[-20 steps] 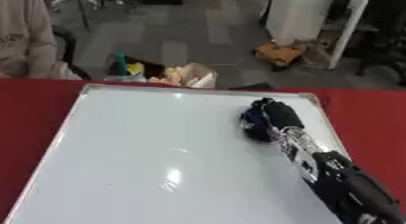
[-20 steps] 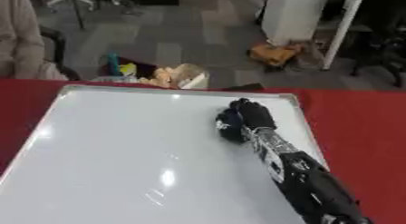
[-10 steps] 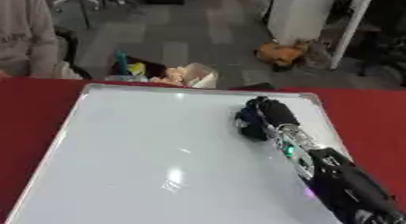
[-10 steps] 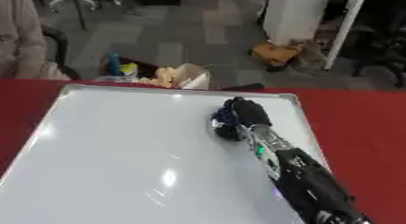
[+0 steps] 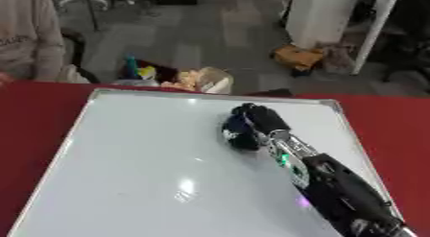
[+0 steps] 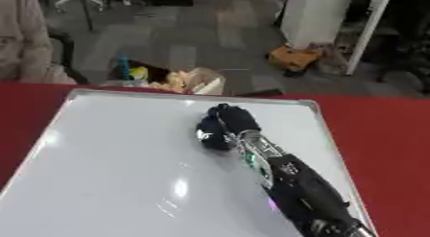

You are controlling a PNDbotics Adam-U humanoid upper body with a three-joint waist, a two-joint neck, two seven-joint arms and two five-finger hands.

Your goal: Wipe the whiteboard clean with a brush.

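Brush looks like a small dark block, probably light and stiff with a soft wiping face; best held over its top so the face stays flat. It sits on the whiteboard, upper middle-right. Right hand has its fingers curled over the brush, arm stretched in from the lower right, lying low across the board. Left hand not visible.

The whiteboard lies on the table, filling the middle of the view. The right hand rests on the board toward one o'clock from its centre, its arm running off to five o'clock, with the brush under the fingers on their nine o'clock side.
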